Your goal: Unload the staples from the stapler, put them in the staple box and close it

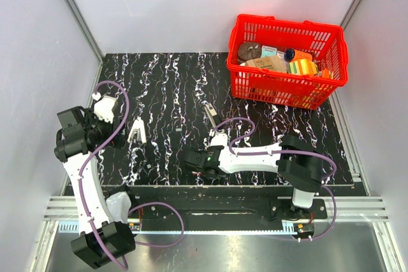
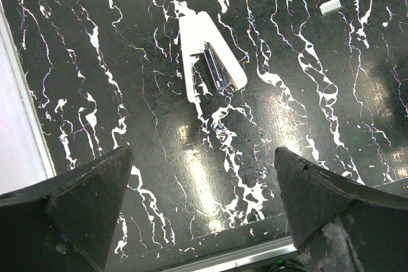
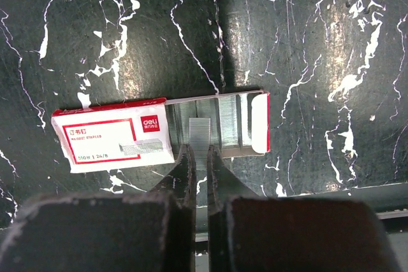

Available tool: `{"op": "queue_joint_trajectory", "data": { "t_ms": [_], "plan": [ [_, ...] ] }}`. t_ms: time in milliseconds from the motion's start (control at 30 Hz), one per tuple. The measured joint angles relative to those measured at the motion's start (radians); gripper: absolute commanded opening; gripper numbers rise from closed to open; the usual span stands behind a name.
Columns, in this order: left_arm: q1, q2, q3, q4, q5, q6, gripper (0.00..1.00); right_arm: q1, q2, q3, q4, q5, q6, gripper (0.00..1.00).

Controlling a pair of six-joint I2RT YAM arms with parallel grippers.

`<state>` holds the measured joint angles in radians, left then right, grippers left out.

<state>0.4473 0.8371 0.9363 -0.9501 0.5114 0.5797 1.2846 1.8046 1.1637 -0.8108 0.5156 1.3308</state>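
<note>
A: Layout, big to small?

B: A black marble-pattern table (image 1: 166,81) is seen in all views. A red basket (image 1: 284,90) is set at its far right corner, filled with mixed packets. All positions below are given from that basket.

A: Arms?

B: The left gripper (image 2: 203,152) is found far left of the basket, on the opposite side of the table. Its jaws are spread wide and nothing is held. The right gripper (image 3: 200,151) is seen left of the basket and much nearer the front edge. Its fingers are drawn almost together.

A: Stapler?

B: The stapler (image 2: 210,58) is laid flat on the table, well left of the basket and somewhat nearer the front. It sits between the two grippers, closer to the left one, and is touched by neither. It is opened to a narrow V, with the white arms joined at one end and a metal channel exposed on one arm. Whether staples are left in that channel cannot be told.

A: Smaller items?

B: A staple box (image 3: 153,132) is laid flat right at the right fingertips. Its red-white sleeve is offset to one side and the tray is exposed, with grey staple rows inside. The box is hidden by the gripper in the overhead view, so its offset from the basket cannot be read.

A: And the grip?

B: A thin grey staple strip (image 3: 200,130) is seen across the tray rows, running into the narrow gap between the fingertips. It looks pinched there.
</note>
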Motion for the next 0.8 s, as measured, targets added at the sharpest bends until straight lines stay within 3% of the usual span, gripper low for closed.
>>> {"op": "queue_joint_trajectory", "data": {
  "t_ms": [800],
  "plan": [
    [0.0, 0.0, 0.0, 0.0, -0.001, 0.015, 0.99, 0.0, 0.013, 0.027, -0.019, 0.026, -0.048, 0.06]
  ]
}}
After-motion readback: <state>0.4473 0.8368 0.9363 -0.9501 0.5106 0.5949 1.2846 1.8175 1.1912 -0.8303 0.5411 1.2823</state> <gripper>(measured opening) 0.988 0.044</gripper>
